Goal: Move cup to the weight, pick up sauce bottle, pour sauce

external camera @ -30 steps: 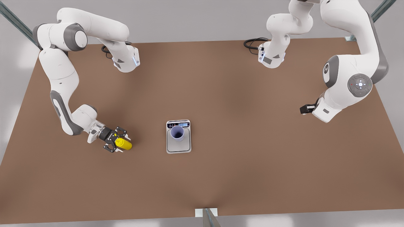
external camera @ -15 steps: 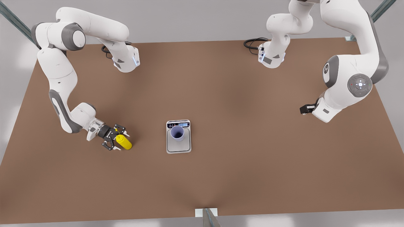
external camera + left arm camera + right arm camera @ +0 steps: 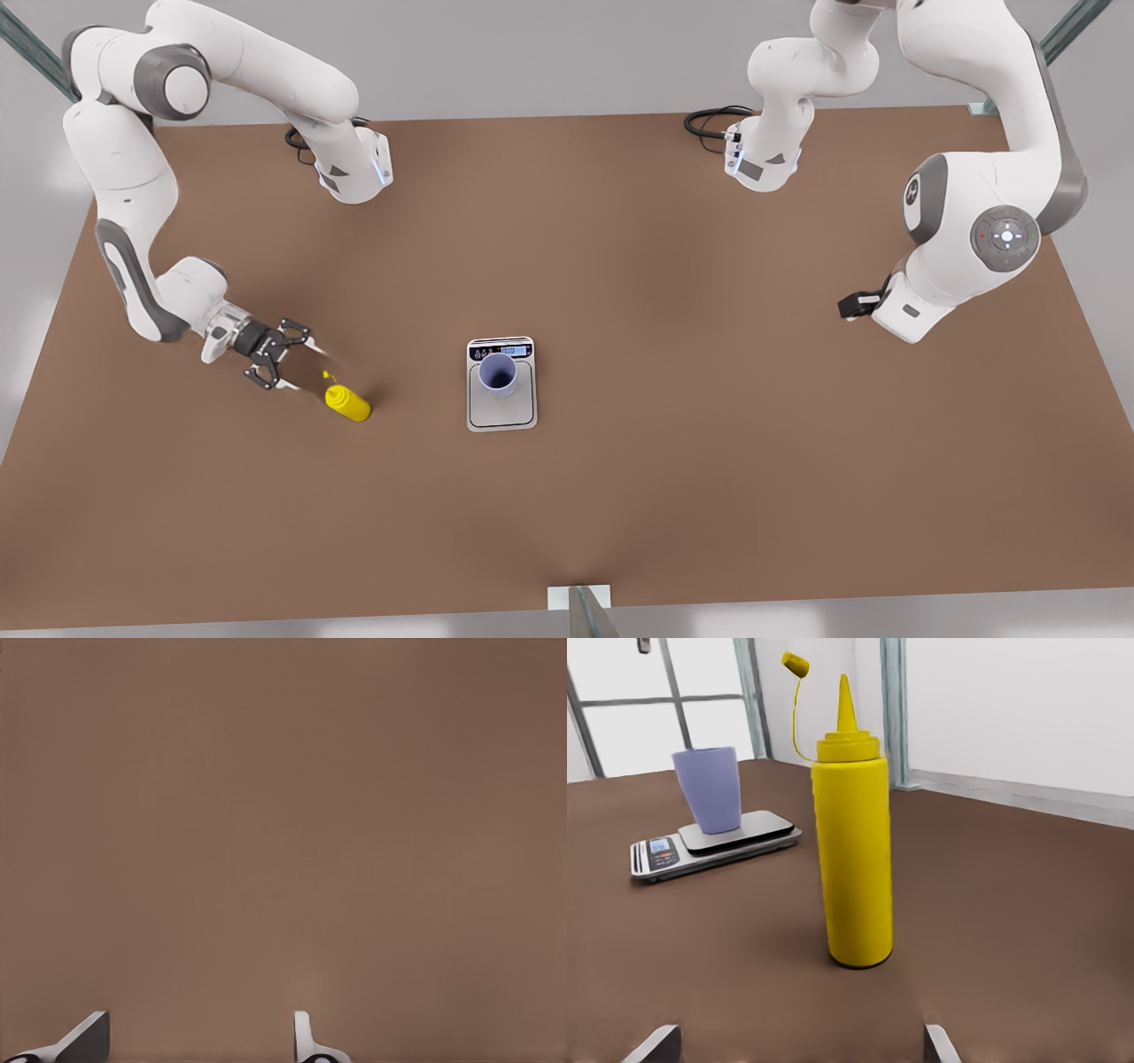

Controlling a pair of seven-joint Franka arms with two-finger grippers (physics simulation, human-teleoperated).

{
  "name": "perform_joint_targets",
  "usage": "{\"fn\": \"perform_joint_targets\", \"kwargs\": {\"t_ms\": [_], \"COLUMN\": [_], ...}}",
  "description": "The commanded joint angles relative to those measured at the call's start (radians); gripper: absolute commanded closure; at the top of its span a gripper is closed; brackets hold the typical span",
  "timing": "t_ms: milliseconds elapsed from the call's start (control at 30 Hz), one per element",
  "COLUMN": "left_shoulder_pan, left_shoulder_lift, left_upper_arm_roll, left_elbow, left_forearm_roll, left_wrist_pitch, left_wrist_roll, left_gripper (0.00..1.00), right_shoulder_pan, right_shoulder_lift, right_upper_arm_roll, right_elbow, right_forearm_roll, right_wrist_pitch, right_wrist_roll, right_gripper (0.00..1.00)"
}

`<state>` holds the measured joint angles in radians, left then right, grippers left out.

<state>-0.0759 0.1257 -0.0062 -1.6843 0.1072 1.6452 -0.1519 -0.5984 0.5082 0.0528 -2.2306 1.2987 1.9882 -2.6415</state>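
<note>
right gripper [image 3: 282,366]: fingers spread, sauce bottle [image 3: 347,403] upright just ahead of them, untouched | cup [image 3: 498,373] on weight [image 3: 501,408] | left gripper [image 3: 848,307]: waits, fingers [image 3: 85,1041] spread over counter [image 3: 709,399]

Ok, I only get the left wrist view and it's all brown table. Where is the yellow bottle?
Observer: The sauce bottle stands upright on the table, toward the front view's left, far from your left hand.
Operator: Is anybody holding it?
Observer: No. The right hand is beside it, open and not touching.
Operator: And the cup?
Observer: The cup stands upright on the weight, mid-table.
</note>
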Motion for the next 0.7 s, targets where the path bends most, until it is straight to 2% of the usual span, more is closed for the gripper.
{"fn": "perform_joint_targets", "kwargs": {"t_ms": [0, 67, 100, 133, 167, 233, 267, 333, 400, 500, 667], "left_shoulder_pan": [0.001, -0.001, -0.001, 0.001, 0.002, 0.013, 0.013, 0.030, 0.030, 0.027, 0.027], "left_shoulder_lift": [0.000, 0.000, 0.003, 0.014, 0.038, 0.045, 0.041, 0.002, -0.054, -0.049, -0.040], "left_upper_arm_roll": [0.000, 0.000, 0.000, 0.002, 0.011, 0.012, 0.012, 0.012, 0.012, 0.012, 0.012], "left_elbow": [0.000, 0.008, 0.025, 0.074, 0.132, 0.192, 0.210, 0.244, 0.235, 0.232, 0.233], "left_forearm_roll": [0.000, 0.000, 0.000, 0.006, 0.014, 0.020, 0.020, 0.009, 0.006, 0.006, 0.005], "left_wrist_pitch": [0.001, -0.001, -0.004, -0.007, -0.008, -0.036, -0.039, -0.107, -0.168, -0.186, -0.186], "left_wrist_roll": [0.000, 0.000, 0.000, 0.002, 0.009, 0.015, 0.015, 0.086, 0.091, 0.092, 0.092], "left_gripper": [0.00, 0.00, 0.00, 0.00, 0.00, 0.00, 0.00, 0.00, 0.00, 0.00, 0.00], "right_shoulder_pan": [0.002, 0.003, 0.019, 0.117, 0.239, 0.454, 0.546, 0.631, 0.655, 0.729, 0.743], "right_shoulder_lift": [-0.023, -0.198, -0.220, -0.177, -0.157, -0.142, -0.143, -0.142, -0.145, -0.185, -0.206], "right_upper_arm_roll": [-0.024, -0.151, -0.153, -0.145, -0.146, -0.145, -0.146, -0.146, -0.146, -0.154, -0.154], "right_elbow": [0.006, 0.147, 0.333, 0.636, 0.813, 0.941, 0.945, 0.970, 0.999, 0.967, 0.934], "right_forearm_roll": [-0.050, -0.430, -0.613, -0.820, -0.917, -1.081, -1.095, -1.136, -1.291, -1.308, -1.279], "right_wrist_pitch": [0.000, -0.098, -0.210, -0.386, -0.459, -0.463, -0.459, -0.454, -0.434, -0.328, -0.316], "right_wrist_roll": [0.032, 0.313, 0.519, 0.826, 1.064, 1.451, 1.690, 2.159, 2.437, 2.603, 2.645], "right_gripper": [0.00, 0.00, 0.00, 0.00, 0.00, 0.00, 0.00, 0.00, 0.00, 0.00, 0.00]}}
